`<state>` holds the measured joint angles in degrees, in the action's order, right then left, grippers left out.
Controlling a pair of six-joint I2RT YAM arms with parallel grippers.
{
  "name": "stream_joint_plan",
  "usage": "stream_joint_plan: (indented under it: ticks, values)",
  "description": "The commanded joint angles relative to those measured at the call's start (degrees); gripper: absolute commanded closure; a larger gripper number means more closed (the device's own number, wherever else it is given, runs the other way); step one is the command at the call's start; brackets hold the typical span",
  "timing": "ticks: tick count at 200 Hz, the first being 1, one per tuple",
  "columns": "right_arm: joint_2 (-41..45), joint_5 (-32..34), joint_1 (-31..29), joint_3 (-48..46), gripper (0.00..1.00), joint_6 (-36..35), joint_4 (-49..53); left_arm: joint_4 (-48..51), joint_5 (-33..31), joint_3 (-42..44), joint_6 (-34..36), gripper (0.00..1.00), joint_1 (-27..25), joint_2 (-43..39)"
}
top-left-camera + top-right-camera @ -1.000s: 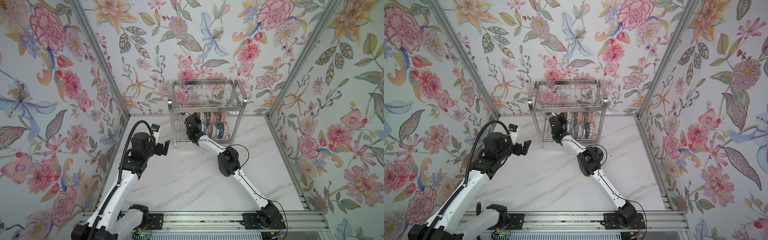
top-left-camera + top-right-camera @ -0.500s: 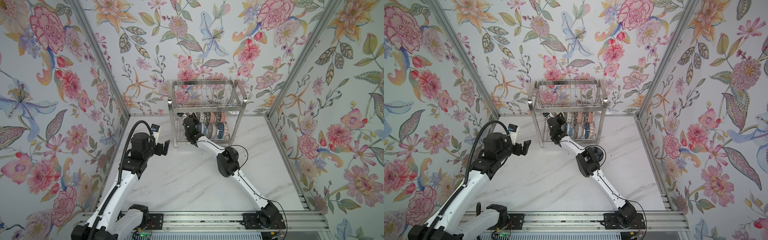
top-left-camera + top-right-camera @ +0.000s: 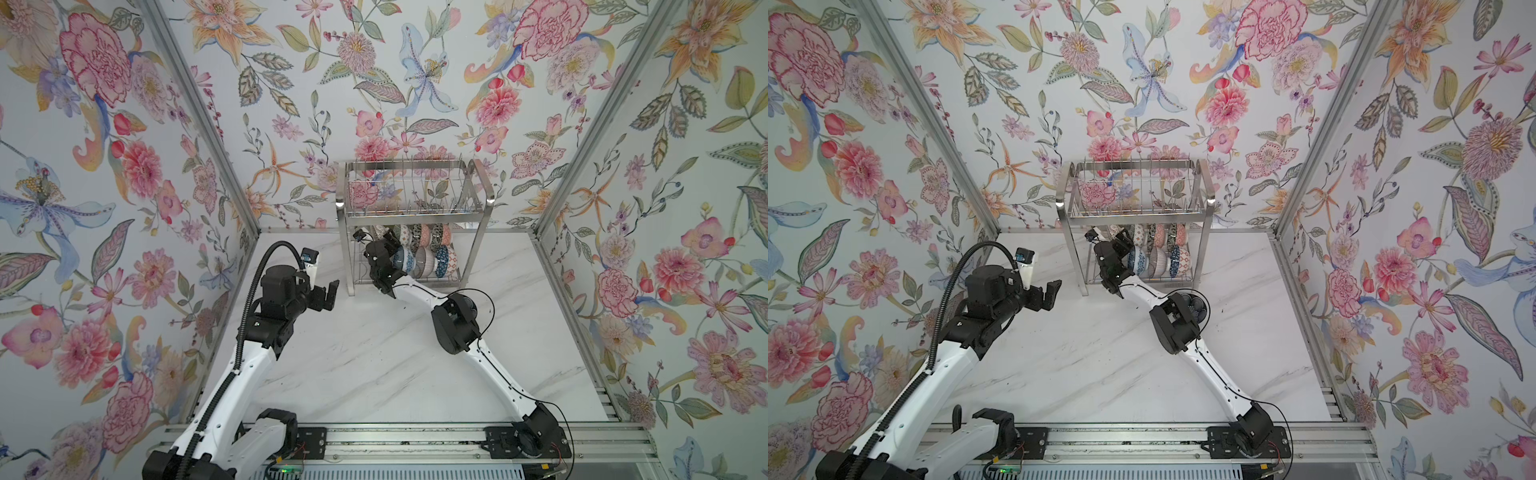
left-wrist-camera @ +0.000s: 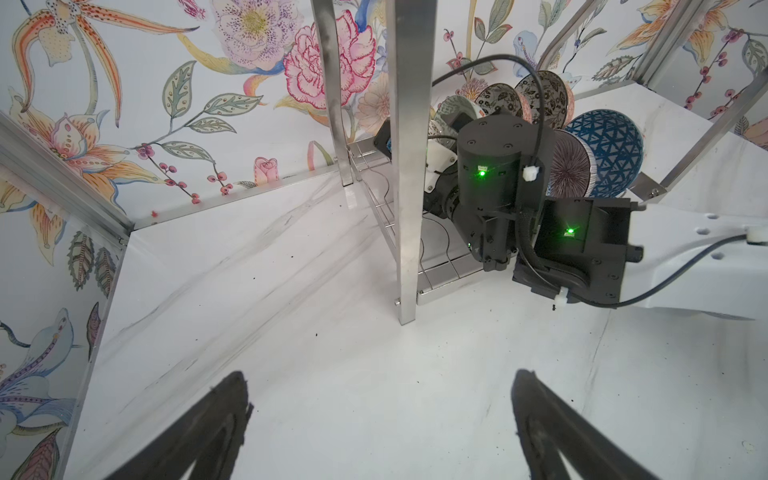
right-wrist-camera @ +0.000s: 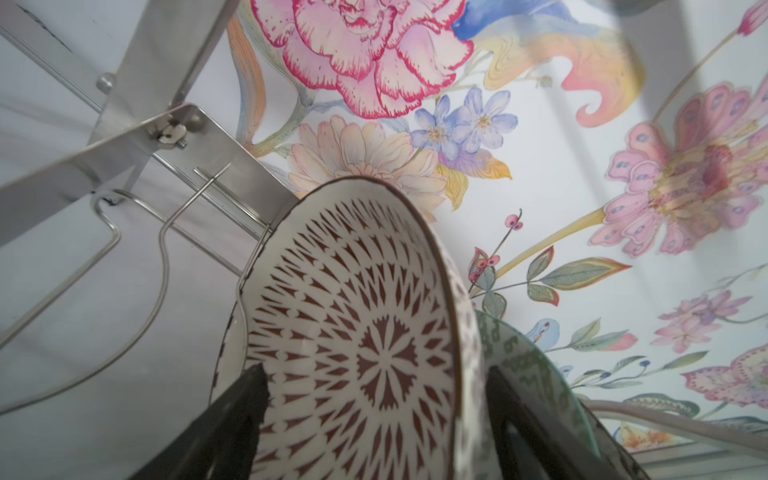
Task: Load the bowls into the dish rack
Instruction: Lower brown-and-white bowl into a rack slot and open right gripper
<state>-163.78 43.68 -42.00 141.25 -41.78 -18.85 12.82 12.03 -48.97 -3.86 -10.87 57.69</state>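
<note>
Since a second ago your right gripper (image 5: 376, 370) has come down slightly at the lower tier. Its jaws now stand wide apart. One finger (image 5: 237, 415) sits in front of the inside of the red-and-white bowl (image 5: 357, 324). The other sits behind that bowl's wall, between it and a green-patterned bowl (image 5: 528, 365). Neither bowl is clamped.

The red-and-white bowl stands on edge in the dish rack (image 3: 411, 214), with bare wavy wires on one side and the green-patterned bowl on the other. The other bowls (image 3: 422, 253) stand on edge in two rows on the same lower tier. From the left wrist you see a purple-striped bowl (image 4: 571, 166) and a blue-triangle bowl (image 4: 602, 153) in the front row.

Your left gripper (image 4: 382, 376) hangs open and empty over the marble table (image 3: 374, 365). It is to the left of the rack's front left leg and does not touch it.
</note>
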Motion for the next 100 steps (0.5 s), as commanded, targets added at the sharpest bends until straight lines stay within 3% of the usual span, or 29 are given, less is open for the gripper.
stream_joint_plan:
  ticks: [1,20,100]
  values:
    - [6.5,0.1,-0.6,-2.0,0.05,0.4,-0.7,-0.9,1.5,0.8,-0.7,0.01,0.6,-0.9]
    - [9.3,-1.1,-0.9,-4.9,0.00,1.4,-0.2,-0.9,1.7,0.9,-0.7,0.01,0.5,-1.0]
    - [23.1,-9.9,-0.8,-21.1,0.01,10.6,3.9,-1.0,1.9,1.1,-0.7,0.01,0.6,-1.3]
